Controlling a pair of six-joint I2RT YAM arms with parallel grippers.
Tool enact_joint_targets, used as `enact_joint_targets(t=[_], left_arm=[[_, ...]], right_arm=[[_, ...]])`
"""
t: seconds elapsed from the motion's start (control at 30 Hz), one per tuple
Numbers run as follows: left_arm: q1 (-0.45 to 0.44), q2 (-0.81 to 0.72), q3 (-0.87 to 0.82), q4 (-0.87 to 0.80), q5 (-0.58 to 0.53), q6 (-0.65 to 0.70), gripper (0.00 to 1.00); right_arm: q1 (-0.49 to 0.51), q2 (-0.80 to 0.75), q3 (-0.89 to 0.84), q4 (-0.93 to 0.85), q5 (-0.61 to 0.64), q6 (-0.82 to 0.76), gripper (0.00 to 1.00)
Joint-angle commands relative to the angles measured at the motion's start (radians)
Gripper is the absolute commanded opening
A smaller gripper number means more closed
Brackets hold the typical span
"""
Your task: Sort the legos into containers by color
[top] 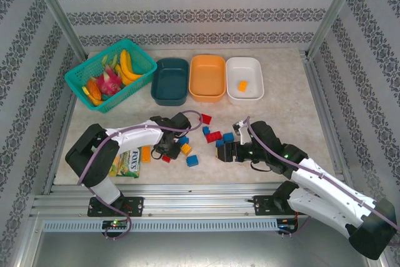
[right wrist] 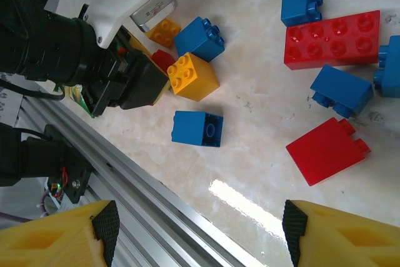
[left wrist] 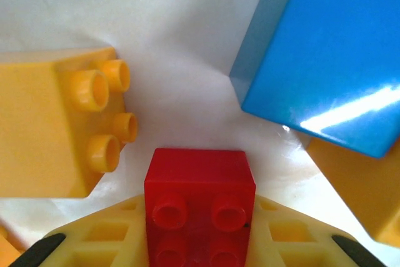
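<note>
Our left gripper (left wrist: 200, 249) pinches a red lego (left wrist: 199, 182) for binning by color; our right gripper (right wrist: 199, 232) hangs open and empty nearby.

Marbled table (top: 281, 117) bears scattered legos (top: 214, 136), three containers (top: 207, 76), basket (top: 132, 85) and snack packet (top: 128, 162).

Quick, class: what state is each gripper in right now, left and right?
Left gripper: closed on a red lego brick.
Right gripper: open, holding nothing.

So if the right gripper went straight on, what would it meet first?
Probably the lone blue brick ahead of the right gripper; depth is unclear, so bare table may come first.
</note>
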Motion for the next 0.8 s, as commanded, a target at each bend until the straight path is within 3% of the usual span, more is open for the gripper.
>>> enact_joint_targets(t=[0.0,0.23,0.37,0.53,0.77], left_arm=[[-0.020,-0.067,-0.012,-0.056,-0.037,-0.043,0.26],[-0.002,-0.201,0.129,-0.228,-0.037,-0.122,0.25],[0.093,-0.187,0.300,-0.309,0.000,-0.131,0.25],[0.225,-0.057,0.534,-0.343,0.036,-0.087,0.25],[0.342,0.255,0.889,-0.363,0.006,-0.041,0.25]], right_arm=[[-0.014,0.009,0.001,0.038,-0.017,0.011,0.72],[-0.019,0.042,0.106,0.074,-0.015,0.023,0.72],[-0.027,0.106,0.208,0.125,-0.005,0.034,0.72],[-0.046,0.217,0.335,0.211,0.035,0.063,0.72],[-0.108,0.432,0.494,0.308,0.086,0.112,0.72]])
